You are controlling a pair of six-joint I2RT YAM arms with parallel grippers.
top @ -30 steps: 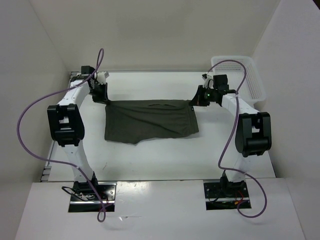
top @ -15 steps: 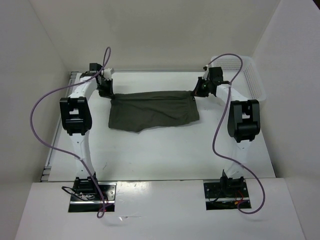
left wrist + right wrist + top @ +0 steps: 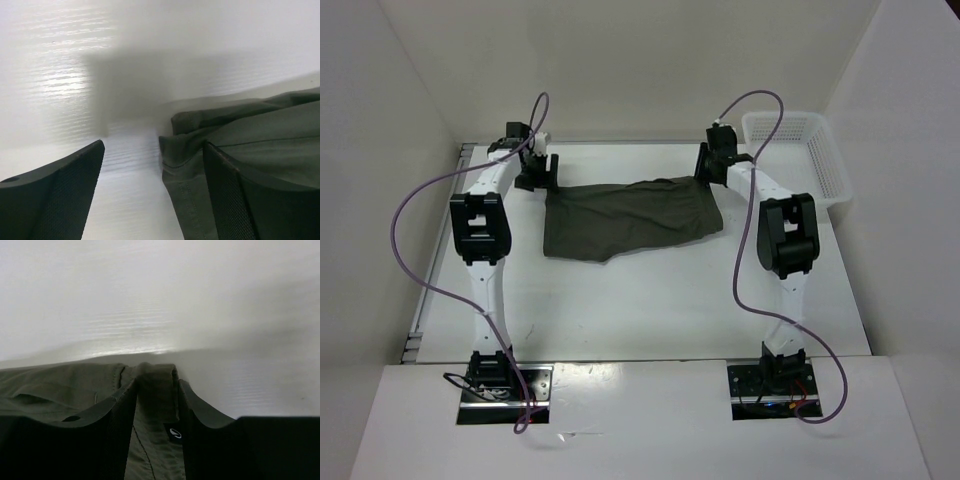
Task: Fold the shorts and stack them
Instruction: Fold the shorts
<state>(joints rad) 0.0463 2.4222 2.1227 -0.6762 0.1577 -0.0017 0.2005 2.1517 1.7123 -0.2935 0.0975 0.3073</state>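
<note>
Shorts [image 3: 632,215] lie spread, olive-green (far edge rumpled).

A white plastic mesh basket [image 3: 782,117] sits at the far right corner of the white counter [image 3: 650,300]. Plain white walls [image 3: 620,70] enclose it

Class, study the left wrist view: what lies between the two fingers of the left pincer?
In the left wrist view, the open left pincer spans bare table on one side, then a hemmed corner of the shorts on the other.
</note>
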